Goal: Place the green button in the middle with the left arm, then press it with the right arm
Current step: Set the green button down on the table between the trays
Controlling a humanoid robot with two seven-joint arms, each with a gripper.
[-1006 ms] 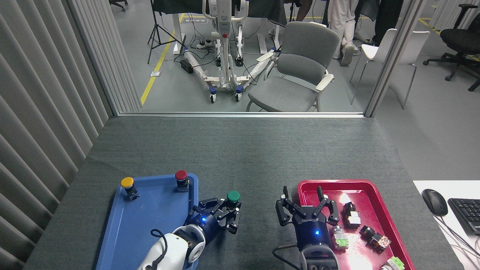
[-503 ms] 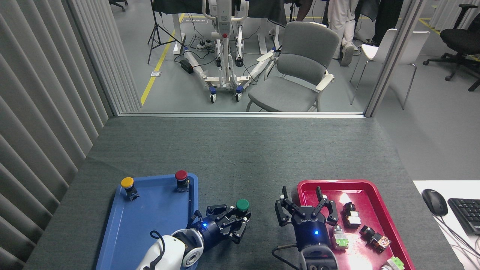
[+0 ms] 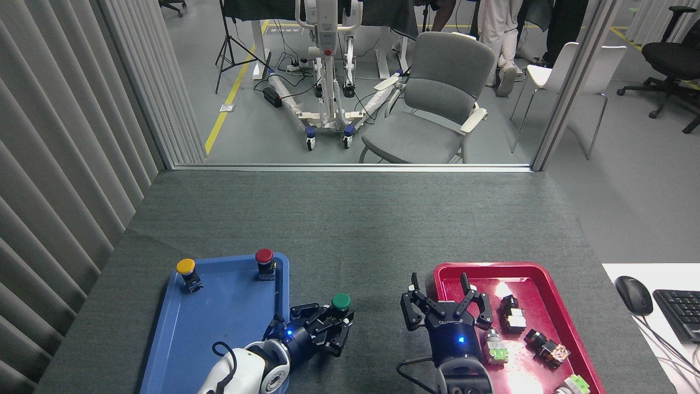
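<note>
The white-wristed left gripper [image 3: 327,335] grips the round dark-green capped push button [image 3: 340,301] at lower centre, over grey felt desk [image 3: 350,219]; the black-wristed right gripper [image 3: 444,302], fingers spread, sits just right, nearest.

A dark grey felt-covered table [image 3: 350,219] ended at a metal sill. Pale ribbed wall panels [image 3: 65,137] ran along the left side. Beyond lay a grey floor [image 3: 262,131] with a yellow line [image 3: 228,97]. A grey padded armchair [image 3: 437,104] stood near a white wheeled lift frame [image 3: 327,82] amid cables. A white chair [image 3: 574,71] and a black office chair [image 3: 672,60] stood at right. People's legs [image 3: 500,38] showed at top.
</note>
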